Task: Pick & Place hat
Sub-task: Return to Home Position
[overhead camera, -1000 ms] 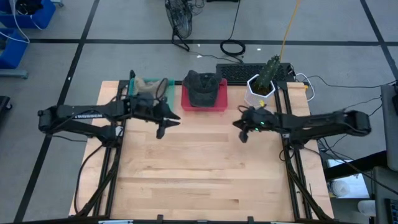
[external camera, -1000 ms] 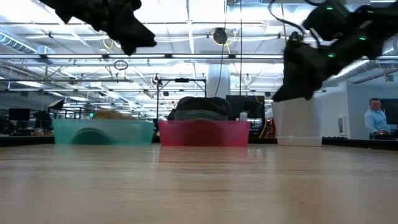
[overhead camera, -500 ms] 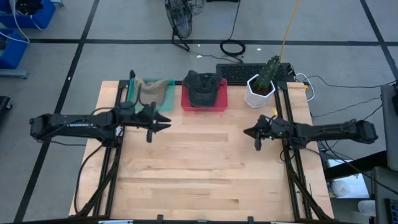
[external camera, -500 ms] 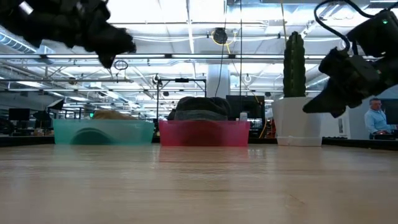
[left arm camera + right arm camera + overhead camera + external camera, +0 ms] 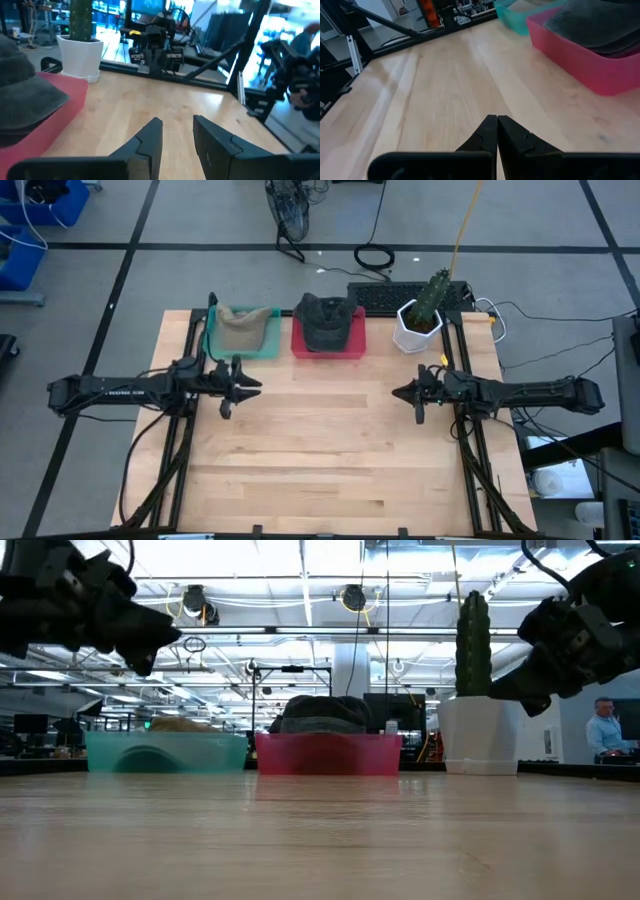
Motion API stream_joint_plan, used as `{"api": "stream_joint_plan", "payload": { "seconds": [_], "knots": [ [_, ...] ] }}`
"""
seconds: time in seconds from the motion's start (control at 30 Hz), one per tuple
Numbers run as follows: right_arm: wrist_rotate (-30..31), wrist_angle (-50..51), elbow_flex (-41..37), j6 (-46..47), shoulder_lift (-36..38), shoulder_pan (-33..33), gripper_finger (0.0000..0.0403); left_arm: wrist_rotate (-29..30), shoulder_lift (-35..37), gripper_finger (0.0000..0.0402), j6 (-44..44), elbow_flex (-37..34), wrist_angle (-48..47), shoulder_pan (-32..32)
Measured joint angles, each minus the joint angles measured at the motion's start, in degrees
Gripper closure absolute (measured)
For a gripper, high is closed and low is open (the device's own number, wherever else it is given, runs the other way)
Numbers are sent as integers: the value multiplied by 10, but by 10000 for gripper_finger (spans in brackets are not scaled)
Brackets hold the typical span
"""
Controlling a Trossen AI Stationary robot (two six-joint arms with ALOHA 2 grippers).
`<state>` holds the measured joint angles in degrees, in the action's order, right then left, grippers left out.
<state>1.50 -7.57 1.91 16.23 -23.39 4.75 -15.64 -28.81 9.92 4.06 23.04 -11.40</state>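
Note:
A dark grey hat (image 5: pixel 325 322) lies in a red bin (image 5: pixel 354 340) at the table's far edge, and it also shows in the low view (image 5: pixel 322 714). A tan hat (image 5: pixel 240 326) lies in a teal bin (image 5: pixel 268 350) to its left. My left gripper (image 5: pixel 240 386) hovers over the table near the teal bin; the left wrist view shows my left gripper (image 5: pixel 177 126) open with nothing between its fingers. My right gripper (image 5: pixel 408 393) hovers at the table's right, and the right wrist view shows my right gripper (image 5: pixel 496 123) shut and empty.
A white pot with a cactus (image 5: pixel 422 318) stands at the far right, next to the red bin. A keyboard (image 5: pixel 390 295) lies behind the table. The wooden table top (image 5: pixel 330 450) stretches bare between the arms and toward the near edge. A person (image 5: pixel 604 730) stands far off.
Both arms have drawn back from the bins and sunk lower. My left gripper has gone toward the table's left and near edges and has tipped up to level. My right gripper has gone toward the right edge, then kept nearly still. The hats have stayed in their bins.

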Motion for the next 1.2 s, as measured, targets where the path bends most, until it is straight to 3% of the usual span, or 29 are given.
{"api": "stream_joint_plan", "payload": {
  "seconds": [0.2, 0.4, 0.53, 0.83, 0.97, 1.2],
  "knots": [
    [2, -8, 0, -23, 3, 0, 403, 67, 14, 289, 41, -34, 8, 41],
    [58, -33, -1, -64, 3, 0, 403, 136, 11, 289, 32, -34, 18, 105],
    [61, -48, -1, -85, 3, 0, 403, 172, 11, 289, -1, -34, 17, 136],
    [39, -39, -2, -82, 3, 0, 403, 170, 47, 289, 2, -34, 13, 139],
    [0, -36, -2, -71, 11, 0, 403, 171, 87, 289, -8, -34, -40, 137],
    [-1, -23, -2, -48, 43, 0, 403, 164, 164, 289, -5, -34, -115, 111]
  ]
}}
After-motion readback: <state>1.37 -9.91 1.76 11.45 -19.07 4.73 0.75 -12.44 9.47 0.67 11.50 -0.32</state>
